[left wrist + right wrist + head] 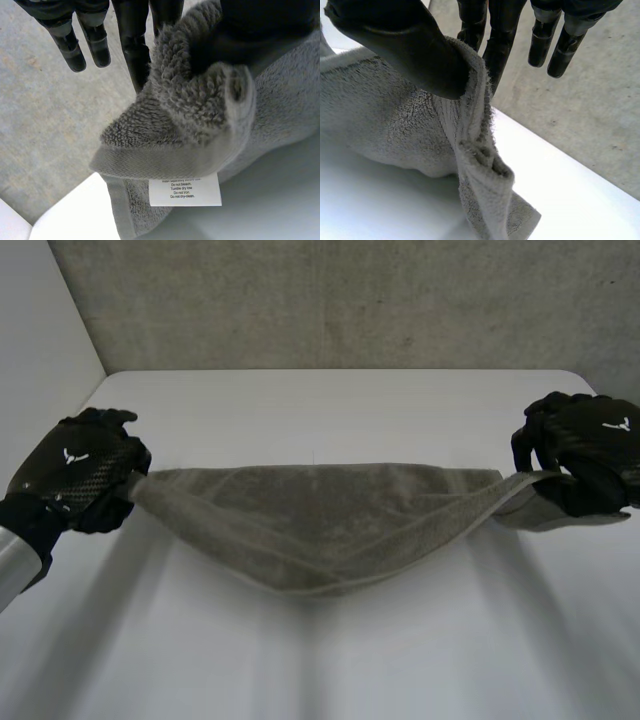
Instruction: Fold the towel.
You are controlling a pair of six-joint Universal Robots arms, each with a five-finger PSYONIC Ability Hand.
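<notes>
Left hand (75, 475) and right hand (585, 455) each pinch one end of the grey towel (320, 525) between thumb and fingers. The towel sags between them over the white table (320, 405). Risk: either pinch may slip on the thick terry, dropping an end and skewing the fold.

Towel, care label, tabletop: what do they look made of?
Towel: grey terry, looped pile with flat woven hem, probably cotton. Care label: thin white printed tag, likely woven synthetic. Table: smooth white surface with soft sheen, maybe laminate or plastic.
</notes>
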